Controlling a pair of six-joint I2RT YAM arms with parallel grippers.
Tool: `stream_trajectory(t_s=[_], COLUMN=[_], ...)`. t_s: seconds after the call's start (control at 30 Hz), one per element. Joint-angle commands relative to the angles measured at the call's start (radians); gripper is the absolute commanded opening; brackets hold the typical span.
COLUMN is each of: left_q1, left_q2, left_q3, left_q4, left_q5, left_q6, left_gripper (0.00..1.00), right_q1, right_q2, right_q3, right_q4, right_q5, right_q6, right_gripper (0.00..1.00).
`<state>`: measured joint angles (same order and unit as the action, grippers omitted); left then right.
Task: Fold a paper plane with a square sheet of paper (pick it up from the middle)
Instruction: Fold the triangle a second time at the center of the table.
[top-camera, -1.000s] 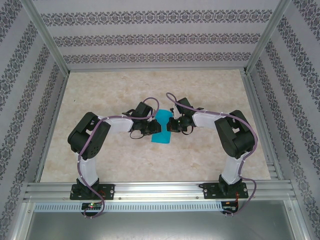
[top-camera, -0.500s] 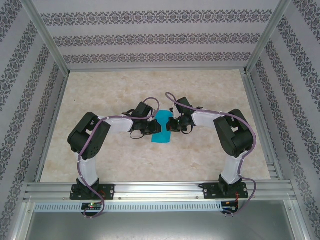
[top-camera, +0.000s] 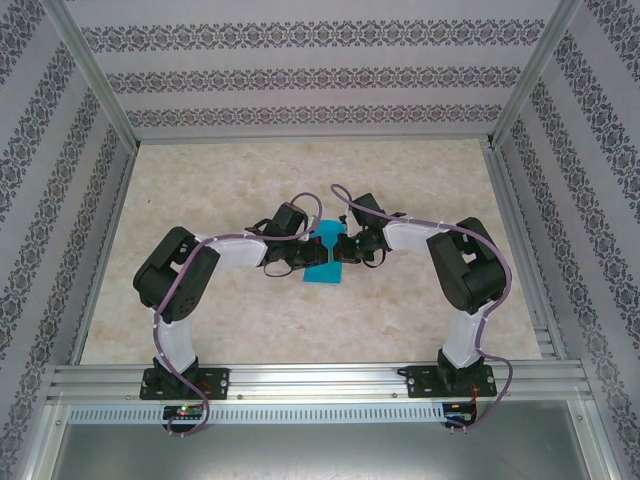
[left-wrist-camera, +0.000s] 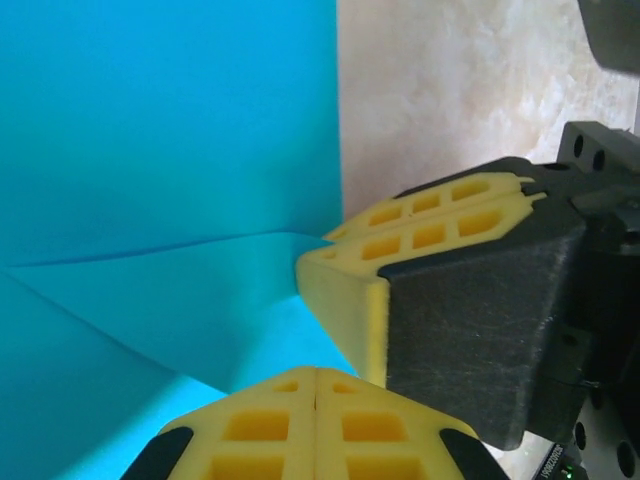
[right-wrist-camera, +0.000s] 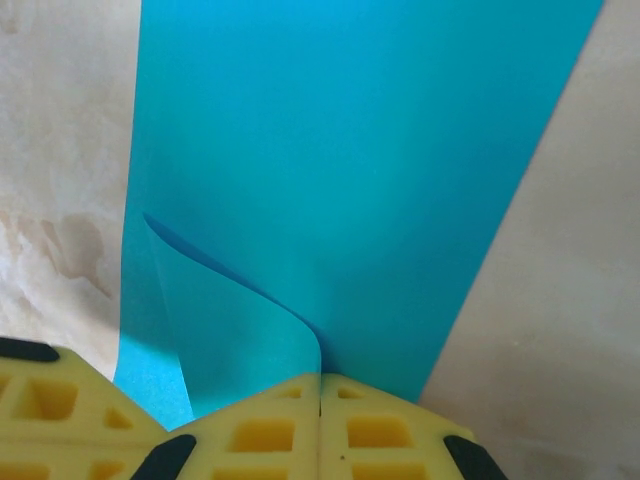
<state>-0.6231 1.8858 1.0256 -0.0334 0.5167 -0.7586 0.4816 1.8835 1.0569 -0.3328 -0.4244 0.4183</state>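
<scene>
Left gripper (left-wrist-camera: 315, 390) has pressed shut; it and right gripper (right-wrist-camera: 320, 385) pinch the sheet (top-camera: 325, 237), long axis running near-to-far.

The table (top-camera: 200, 190) in front of me is a flat surface of pale beige, marbled with faint brown veins. One thing lies on it, near the middle: the square sheet of paper (top-camera: 322, 273), bright cyan-blue. The sheet is not flat: a crease crosses it, and one flap curls up off the tabletop.
</scene>
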Motion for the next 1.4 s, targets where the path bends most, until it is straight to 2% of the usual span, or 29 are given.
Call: stream_trajectory(t_s=[0.0,0.7,0.87,1.07,1.2,1.37], left_q1=[-0.02,-0.03,-0.035,-0.035,-0.035,-0.035], left_q2=[0.034,0.092,0.092,0.092,0.096,0.099], left_q3=[-0.001,0.02,0.027,0.017,0.014,0.016], left_q4=[0.04,-0.059,-0.122,-0.154,-0.147,-0.147], left_q5=[0.01,-0.067,-0.105,-0.132,-0.131,-0.133], left_q6=[-0.018,-0.016,-0.013,-0.022,-0.031,-0.041], left_gripper=[0.06,0.04,0.04,0.03,0.03,0.02], right_q1=[-0.008,-0.009,-0.009,-0.012,-0.001,0.071], right_q2=[0.04,0.049,0.002,-0.197,-0.289,-0.296], right_q3=[0.012,0.014,0.022,-0.037,-0.126,-0.175], right_q4=[-0.012,-0.026,-0.034,-0.058,-0.06,-0.044], right_q5=[0.027,0.027,0.003,0.024,0.011,0.006], right_q6=[-0.017,-0.021,0.008,0.035,0.058,0.097], right_gripper=[0.05,0.07,0.15,0.32,0.3,0.14])
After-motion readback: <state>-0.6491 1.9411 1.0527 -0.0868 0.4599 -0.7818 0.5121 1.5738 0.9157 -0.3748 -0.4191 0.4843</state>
